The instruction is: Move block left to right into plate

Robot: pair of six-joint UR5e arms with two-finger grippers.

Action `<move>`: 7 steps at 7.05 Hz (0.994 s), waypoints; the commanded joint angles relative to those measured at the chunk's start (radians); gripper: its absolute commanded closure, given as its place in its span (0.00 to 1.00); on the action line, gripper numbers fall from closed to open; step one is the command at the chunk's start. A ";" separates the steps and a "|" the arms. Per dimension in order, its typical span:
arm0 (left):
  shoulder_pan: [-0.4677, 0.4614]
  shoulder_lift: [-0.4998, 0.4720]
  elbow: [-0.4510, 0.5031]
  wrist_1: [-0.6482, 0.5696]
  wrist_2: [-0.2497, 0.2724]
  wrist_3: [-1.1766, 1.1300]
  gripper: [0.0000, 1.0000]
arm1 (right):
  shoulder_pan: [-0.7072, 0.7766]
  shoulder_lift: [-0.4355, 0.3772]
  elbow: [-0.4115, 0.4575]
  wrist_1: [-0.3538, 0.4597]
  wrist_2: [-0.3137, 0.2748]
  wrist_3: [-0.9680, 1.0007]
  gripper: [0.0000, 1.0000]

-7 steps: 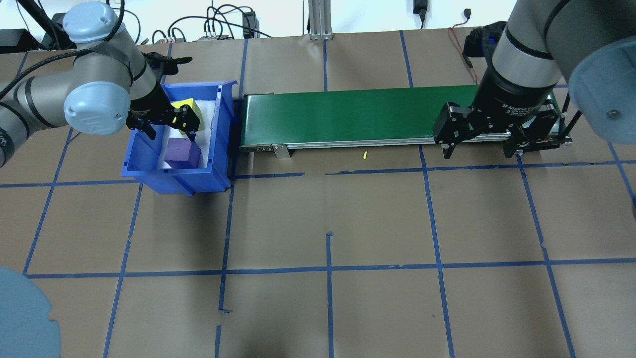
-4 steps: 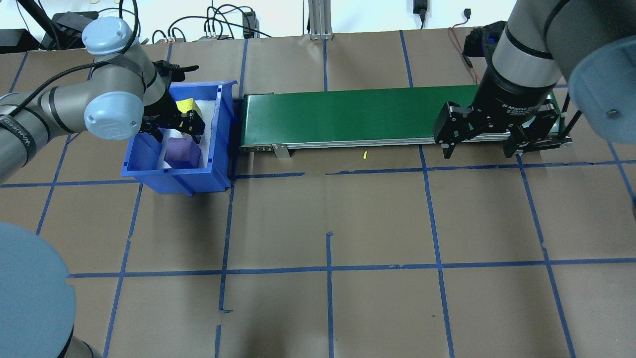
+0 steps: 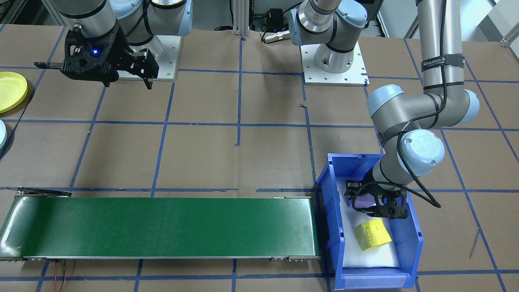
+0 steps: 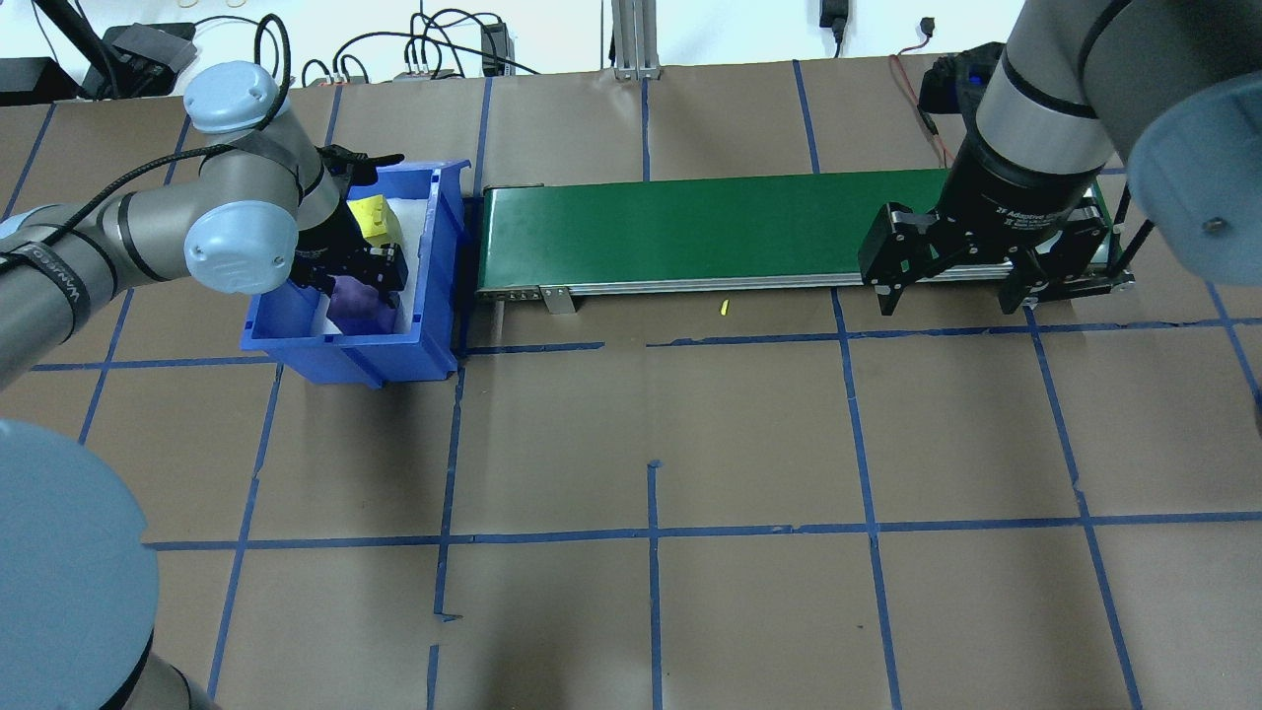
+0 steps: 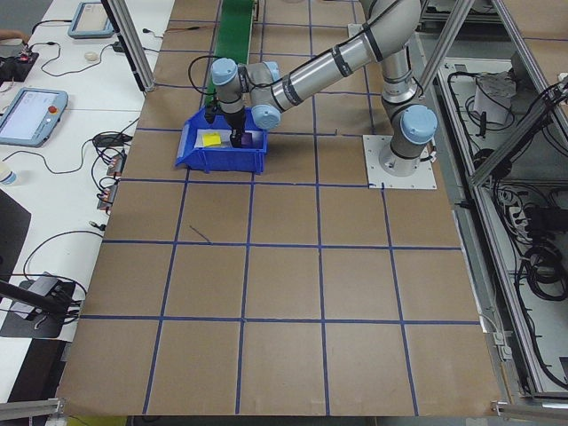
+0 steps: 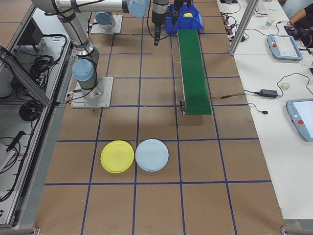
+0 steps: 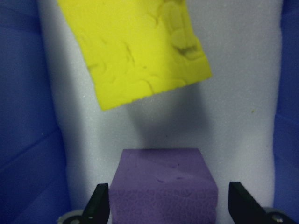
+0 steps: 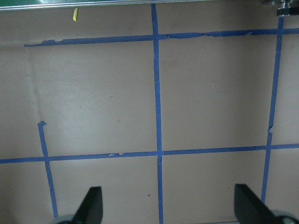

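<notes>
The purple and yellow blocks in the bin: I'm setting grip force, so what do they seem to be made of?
Both look like soft foam, though that is a guess from texture. The yellow block has a matte, dented, wrinkled face. The purple block, between the left gripper's open fingers, shows a fine matte pebbled surface with small creases. They lie on a white, grainy foam-like liner in the glossy blue plastic-looking bin.

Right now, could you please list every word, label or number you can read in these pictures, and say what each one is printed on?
"WANJEED": on a black strap around the left arm.
"2F Adaptive": white print on the black collar above the right tool; the rest of the line is cut off.
Left arm joint cap: an embossed logo, no readable letters.
Handheld screens on the side desk: too small to read.
Blocks, bin, belt, plates: no text.
</notes>
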 commanded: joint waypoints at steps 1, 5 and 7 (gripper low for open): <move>0.000 0.031 0.040 -0.040 0.006 -0.008 0.56 | 0.000 0.000 0.000 0.000 0.001 0.002 0.00; -0.043 0.136 0.301 -0.365 -0.043 -0.109 0.56 | 0.001 0.000 0.000 0.002 0.001 0.002 0.00; -0.211 0.117 0.304 -0.285 -0.082 -0.221 0.56 | 0.001 0.000 0.000 0.002 0.001 0.002 0.00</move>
